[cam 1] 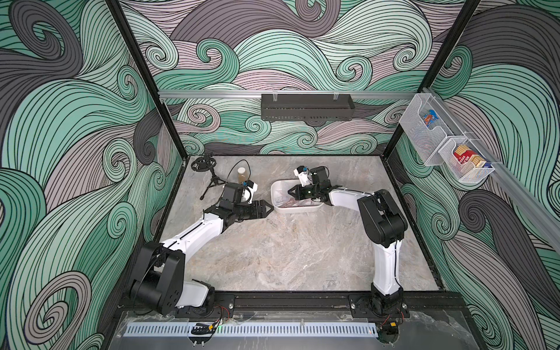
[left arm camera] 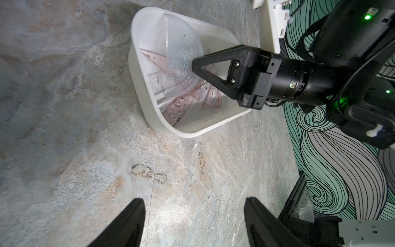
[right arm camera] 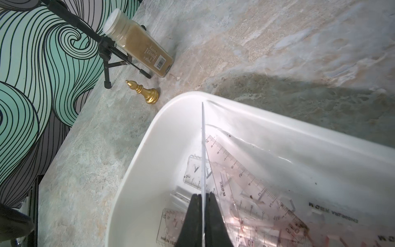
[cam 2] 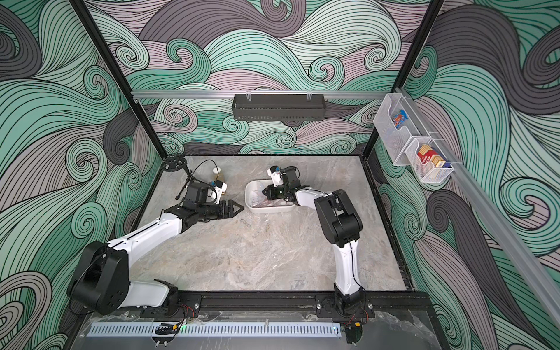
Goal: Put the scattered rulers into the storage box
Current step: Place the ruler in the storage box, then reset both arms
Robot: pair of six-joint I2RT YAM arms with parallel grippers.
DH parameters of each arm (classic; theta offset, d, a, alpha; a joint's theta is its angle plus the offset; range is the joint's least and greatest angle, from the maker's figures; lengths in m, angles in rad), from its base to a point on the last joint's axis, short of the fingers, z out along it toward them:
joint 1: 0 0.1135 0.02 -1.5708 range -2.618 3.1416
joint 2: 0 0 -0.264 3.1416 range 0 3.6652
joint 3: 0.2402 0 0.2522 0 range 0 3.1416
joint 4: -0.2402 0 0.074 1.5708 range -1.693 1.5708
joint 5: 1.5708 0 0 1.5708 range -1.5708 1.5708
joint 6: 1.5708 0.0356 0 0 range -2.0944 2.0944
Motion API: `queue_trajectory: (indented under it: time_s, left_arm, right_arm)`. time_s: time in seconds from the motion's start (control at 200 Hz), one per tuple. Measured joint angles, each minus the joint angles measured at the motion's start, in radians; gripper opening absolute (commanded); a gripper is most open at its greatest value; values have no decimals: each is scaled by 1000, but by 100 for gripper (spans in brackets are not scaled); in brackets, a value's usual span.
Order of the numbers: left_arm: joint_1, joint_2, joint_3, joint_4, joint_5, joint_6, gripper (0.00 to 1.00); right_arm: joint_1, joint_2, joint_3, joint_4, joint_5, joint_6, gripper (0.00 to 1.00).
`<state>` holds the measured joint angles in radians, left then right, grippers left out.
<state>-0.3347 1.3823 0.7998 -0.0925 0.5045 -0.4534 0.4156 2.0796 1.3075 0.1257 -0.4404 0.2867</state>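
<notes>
We are looking at a task that is nearing its end. The storage box [cam 1: 300, 209] is sitting on the marble table [cam 1: 288, 257] toward the far side, a little right of centre. It is already holding the scattered rulers [right arm camera: 235, 171] that we are able to find: pinkish set squares and straight scales are lying flat and overlapping on its floor.

The right gripper [cam 1: 289, 191] is reaching over the box from the right. Its fingers are pinching together on a clear protractor [left arm camera: 181, 53], which is standing on edge inside the tub. In the right wrist view this sheet is showing as a thin white line running from the closed fingers to the tub's left end wall, which it appears to be touching. We are judging this piece as inside the box but not yet let go.

The left gripper [cam 1: 270, 208] is hovering just left of the box, its fingers spread wide with nothing between them.

We are finding no ruler on the marble around the box in both top views, though clear plastic would be hard to spot there. The spice bottle [right arm camera: 139, 45], gold chess piece [right arm camera: 145, 94] and tripod [right arm camera: 106, 62] at the far left are not belonging to the job. What is remaining, we are judging, is releasing the protractor and pulling clear.
</notes>
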Motion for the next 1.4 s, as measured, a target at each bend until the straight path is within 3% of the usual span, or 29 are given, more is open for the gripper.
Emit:
queue_trajectory:
  time_s: [0.46, 0.79, 0.861, 0.911, 1.031, 1.156, 1.236, 1.396]
  left_arm:
    - [7, 2, -13, 2, 0, 1, 76]
    - [12, 2, -14, -4, -4, 9, 83]
    - [12, -6, -14, -21, -26, 18, 89]
    - [12, -26, -14, -34, -56, 20, 98]
    - [12, -140, -37, -14, -198, 22, 98]
    - [12, -293, -153, 99, -466, -4, 99]
    - [13, -373, -292, 232, -605, 34, 99]
    - [19, -428, -636, 568, -791, 296, 99]
  right_arm:
    - [10, 0, 0, -20, -15, -12, 5]
    - [9, -11, 3, -89, -14, -35, 42]
    - [8, -40, -3, -107, -5, -39, 50]
    - [8, -75, -11, -116, 3, -47, 52]
    - [8, -248, -76, -122, 76, -42, 71]
    - [6, -539, -273, -50, 244, -52, 99]
    - [-6, -772, -499, 91, 333, -117, 100]
    - [-23, -1141, -977, 362, 632, -248, 100]
